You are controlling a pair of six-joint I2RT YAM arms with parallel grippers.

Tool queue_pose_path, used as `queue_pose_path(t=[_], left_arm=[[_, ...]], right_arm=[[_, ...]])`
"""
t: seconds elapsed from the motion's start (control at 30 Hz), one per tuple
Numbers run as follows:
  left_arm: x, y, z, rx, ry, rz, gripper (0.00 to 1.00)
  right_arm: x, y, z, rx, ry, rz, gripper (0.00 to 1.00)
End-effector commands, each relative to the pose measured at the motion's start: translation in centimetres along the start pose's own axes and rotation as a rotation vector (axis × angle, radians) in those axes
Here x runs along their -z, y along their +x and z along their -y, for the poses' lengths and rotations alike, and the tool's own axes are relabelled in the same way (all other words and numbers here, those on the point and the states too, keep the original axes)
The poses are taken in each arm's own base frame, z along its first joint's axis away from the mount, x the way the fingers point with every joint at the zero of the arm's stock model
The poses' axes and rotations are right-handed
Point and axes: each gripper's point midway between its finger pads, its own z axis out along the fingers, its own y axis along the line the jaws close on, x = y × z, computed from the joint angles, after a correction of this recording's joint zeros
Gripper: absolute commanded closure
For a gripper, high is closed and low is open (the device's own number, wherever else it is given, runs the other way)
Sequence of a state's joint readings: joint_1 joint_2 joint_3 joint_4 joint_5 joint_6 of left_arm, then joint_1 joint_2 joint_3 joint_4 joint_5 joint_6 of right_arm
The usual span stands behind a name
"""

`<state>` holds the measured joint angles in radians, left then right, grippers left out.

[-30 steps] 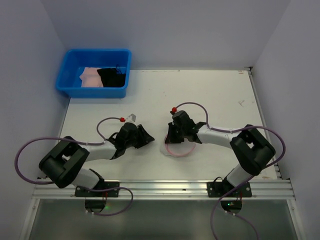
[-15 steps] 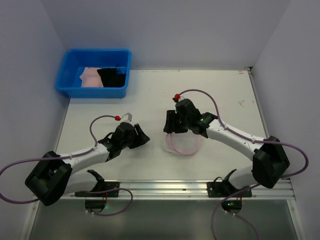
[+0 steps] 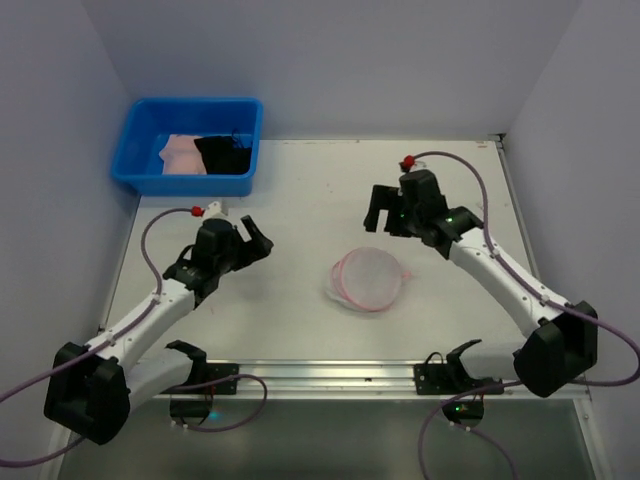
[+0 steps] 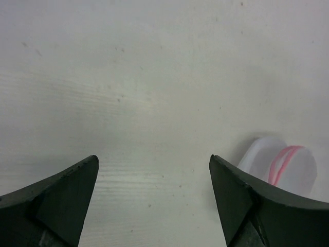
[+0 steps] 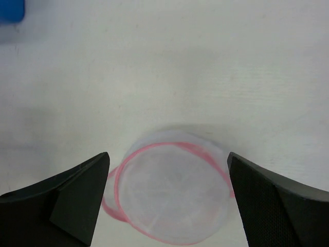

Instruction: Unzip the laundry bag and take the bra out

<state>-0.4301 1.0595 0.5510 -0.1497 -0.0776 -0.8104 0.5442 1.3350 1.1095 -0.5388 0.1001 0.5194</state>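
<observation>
**Mesh pouch lies untouched between two open-fingered arms**

From above, the laundry bag point(image 3: 368, 281) lies flat on the white surface point(image 3: 300, 180), midway between the two arms, where either could reach it. Neither touches it. The left fingers point(image 3: 261, 243) and right fingers point(image 3: 377, 212) hang spread and carry nothing, each well apart from the pouch on its own side. In the far left corner a blue tub point(image 3: 186, 184) holds a pink garment point(image 3: 180, 155) and a black garment point(image 3: 222, 155).

The left wrist camera shows the left fingers point(image 4: 56, 198) gaping over bare surface. The laundry bag point(image 4: 288, 164) sits at the lower right, outside the gap, so this arm is not lined up for a grasp.

The right wrist camera shows the right fingers point(image 5: 272, 200) just as wide, framing the laundry bag point(image 5: 175, 200) from above. Its zipper rim point(image 5: 154, 149) curls round pale mesh with no dark shape inside. In this soft focus it is unclear whether the zipper is open.
</observation>
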Motion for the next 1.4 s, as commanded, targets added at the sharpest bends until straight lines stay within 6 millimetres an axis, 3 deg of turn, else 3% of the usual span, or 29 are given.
queue_pose_path(t=[0.0, 0.03, 0.1, 0.17, 0.2, 0.27, 0.3, 0.33, 0.37, 0.4, 0.43, 0.53, 0.67, 0.77, 0.97, 1.1, 1.37], left_arm=[[2.3, -5.9, -1.0, -0.049, -0.053, 0.121, 0.07], [3.2, -7.1, -1.2, -0.074, -0.058, 0.151, 0.04], [5.4, -10.1, -1.6, -0.100, -0.085, 0.212, 0.01], [7.4, -11.5, -1.9, -0.125, -0.126, 0.241, 0.00], [9.4, -13.6, -0.8, -0.143, -0.116, 0.307, 0.00], [11.9, -14.9, -1.1, -0.188, -0.166, 0.353, 0.00], [14.3, -16.6, -0.1, -0.195, -0.155, 0.419, 0.00], [15.8, -17.5, -0.2, -0.209, -0.182, 0.458, 0.00], [16.9, -17.6, -0.4, -0.211, -0.198, 0.464, 0.00], [19.6, -19.0, 0.3, -0.212, -0.190, 0.538, 0.00], [20.9, -19.0, 0.3, -0.219, -0.197, 0.552, 0.00], [26.0, -20.2, 0.5, -0.228, -0.201, 0.664, 0.00], [31.9, -20.1, 0.8, -0.252, -0.161, 0.781, 0.00], [34.6, -19.5, 0.1, -0.233, -0.160, 0.846, 0.00], [36.3, -18.2, -1.2, -0.182, -0.166, 0.883, 0.00], [34.6, -17.1, -1.9, -0.166, -0.161, 0.852, 0.00], [34.6, -17.1, -1.8, -0.170, -0.150, 0.848, 0.00]], right_arm=[[5.1, -6.4, 3.4, -0.053, 0.049, 0.206, 0.01], [6.3, -7.8, 5.5, -0.099, 0.086, 0.246, 0.01], [9.4, -8.9, 7.0, -0.140, 0.083, 0.317, 0.01], [11.9, -9.8, 9.3, -0.182, 0.129, 0.383, 0.01], [13.2, -9.9, 10.1, -0.187, 0.160, 0.411, 0.01], [16.9, -10.4, 11.1, -0.189, 0.213, 0.511, 0.01], [18.3, -10.3, 11.8, -0.205, 0.256, 0.547, 0.01], [20.5, -10.1, 11.6, -0.227, 0.241, 0.610, 0.01], [21.6, -9.8, 11.4, -0.234, 0.226, 0.635, 0.01], [22.4, -9.6, 10.8, -0.233, 0.189, 0.655, 0.01], [24.5, -9.2, 10.3, -0.229, 0.157, 0.710, 0.01], [27.1, -8.4, 10.0, -0.193, 0.135, 0.774, 0.01], [32.2, -6.8, 10.0, -0.144, 0.130, 0.903, 0.01], [34.8, -5.7, 10.0, -0.115, 0.126, 0.982, 0.01], [37.1, -4.5, 9.1, -0.073, 0.049, 1.079, 0.01], [37.3, -3.9, 9.1, -0.060, 0.040, 1.092, 0.01], [36.6, -3.9, 8.4, -0.026, 0.004, 1.071, 0.01]])
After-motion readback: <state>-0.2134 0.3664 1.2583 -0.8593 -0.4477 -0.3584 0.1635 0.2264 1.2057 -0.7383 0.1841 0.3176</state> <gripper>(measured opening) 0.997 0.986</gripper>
